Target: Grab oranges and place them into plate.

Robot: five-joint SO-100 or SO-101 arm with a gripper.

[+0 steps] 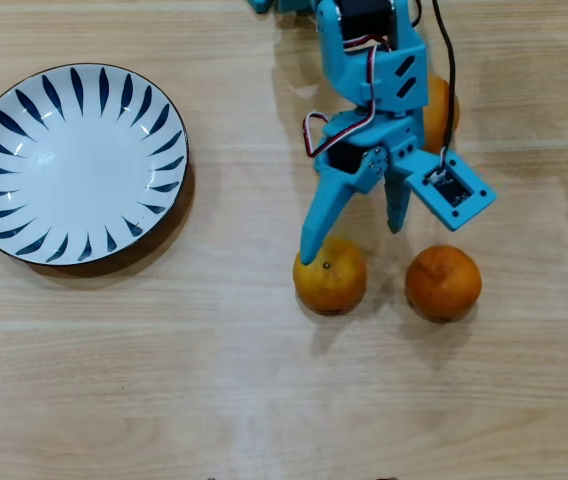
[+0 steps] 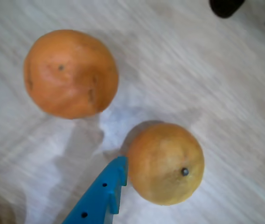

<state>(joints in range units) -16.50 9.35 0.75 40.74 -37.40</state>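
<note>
I am holding my blue pincer [image 1: 352, 242] spread apart over the wooden table [image 1: 264, 390], grasping nothing. In the overhead view, one finger is reaching down to the top left edge of the yellower orange [image 1: 330, 275], its tip overlapping the fruit's edge, while the other finger is hanging above the bare wood between that fruit and the deeper orange one [image 1: 443, 282] to its right. These two fruits are sitting side by side, apart from each other. A third orange [image 1: 436, 110] is showing only as a sliver behind my arm, higher in that view.

In the wrist view, one blue finger [image 2: 102, 196] is coming in from the bottom edge, its tip just beside the yellower orange [image 2: 165, 163] with its small dark stem dot. The larger, redder orange [image 2: 70, 73] is lying up and to the left, apart from it.

The white plate [image 1: 24, 110] with dark blue strokes is sitting at the far left of the overhead view, well apart from all the fruit.
</note>
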